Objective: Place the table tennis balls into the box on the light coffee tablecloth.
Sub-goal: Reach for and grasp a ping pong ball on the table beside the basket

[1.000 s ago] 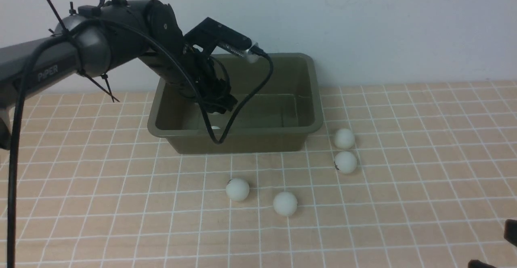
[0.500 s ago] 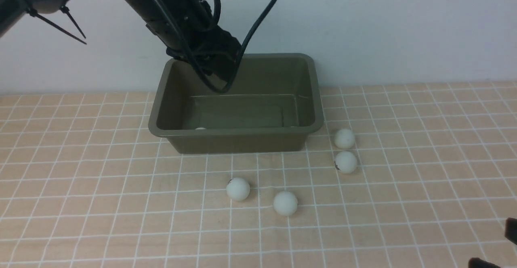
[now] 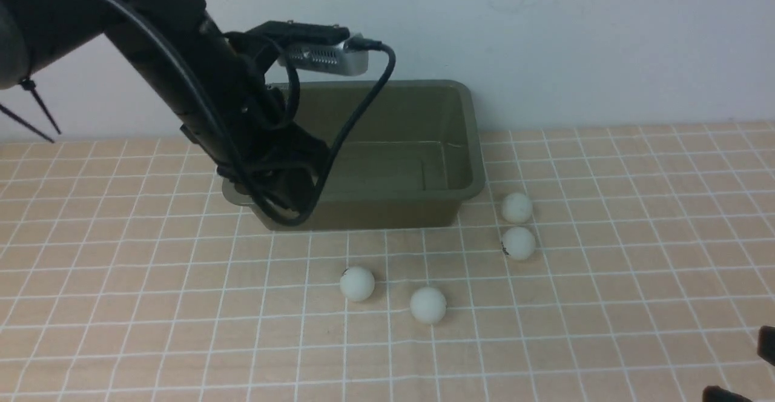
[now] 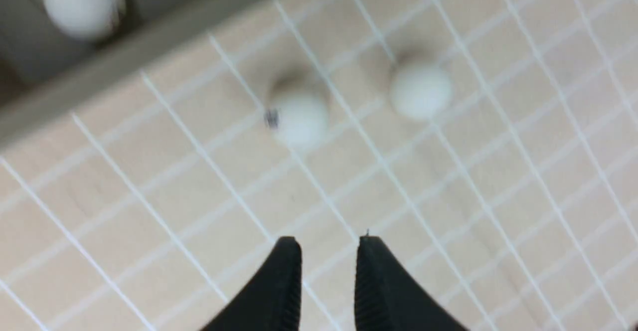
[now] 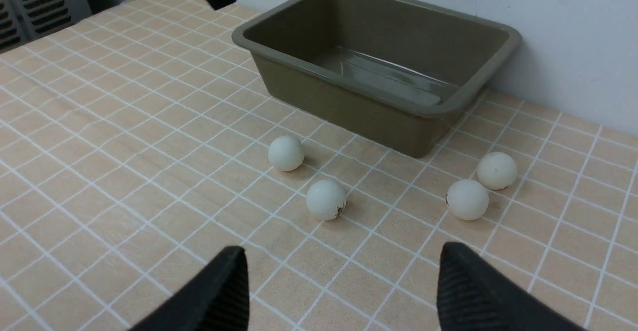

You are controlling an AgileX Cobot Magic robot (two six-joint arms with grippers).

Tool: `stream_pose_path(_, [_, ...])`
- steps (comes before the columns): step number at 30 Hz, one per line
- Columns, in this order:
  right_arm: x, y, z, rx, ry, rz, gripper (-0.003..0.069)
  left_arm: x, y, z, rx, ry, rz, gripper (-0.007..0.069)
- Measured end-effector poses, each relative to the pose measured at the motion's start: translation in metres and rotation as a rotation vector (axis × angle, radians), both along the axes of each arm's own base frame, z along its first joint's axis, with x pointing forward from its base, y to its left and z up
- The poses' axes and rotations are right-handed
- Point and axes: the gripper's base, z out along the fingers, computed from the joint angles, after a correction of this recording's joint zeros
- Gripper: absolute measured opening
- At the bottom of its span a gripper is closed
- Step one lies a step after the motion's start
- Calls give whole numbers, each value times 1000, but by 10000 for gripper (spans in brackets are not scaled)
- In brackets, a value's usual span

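Note:
The olive-green box (image 3: 466, 148) stands on the light coffee tablecloth (image 3: 181, 305) against the wall. Several table tennis balls lie in front of it: one (image 3: 357, 284), another (image 3: 428, 304), and a pair (image 3: 519, 243) to the right. In the left wrist view a blurred ball (image 4: 82, 2) lies inside the box, beyond its rim (image 4: 124, 62). My left arm (image 3: 242, 129) hangs over the box's front left corner. My left gripper (image 4: 329, 244) shows a narrow gap with nothing in it, above the cloth near two balls (image 4: 298, 116). My right gripper (image 5: 341, 248) stands wide open and empty, short of the balls (image 5: 326, 199).
A pale wall runs right behind the box. The left arm's black cable (image 3: 357, 111) loops across the box's left half. Only the right gripper's dark fingertips (image 3: 766, 344) show in the front view, at the lower right edge.
My left arm lifted out of the box, then swung down over its front left corner. Its jaws narrowed. The ball inside the box rolled left. The right arm stayed still.

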Motion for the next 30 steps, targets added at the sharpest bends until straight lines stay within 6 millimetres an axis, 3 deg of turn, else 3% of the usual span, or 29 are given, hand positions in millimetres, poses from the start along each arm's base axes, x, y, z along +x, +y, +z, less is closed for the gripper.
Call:
stream_pose_path(9, [1,-1,1,4,-14,-15,459,-25,-18,-64,24,122,-162,145])
stream_pose_path(13, [2,-1,2,5,-19,-20,459,-15,-30,-77,21,26,-159,203])
stream_pose_path(21, [2,-1,2,6,-22,-23,459,4,-41,-100,36,-84,-134,455])
stream_pose_path(30, [2,-1,2,6,-22,-23,459,22,-46,-129,39,-131,-85,498])
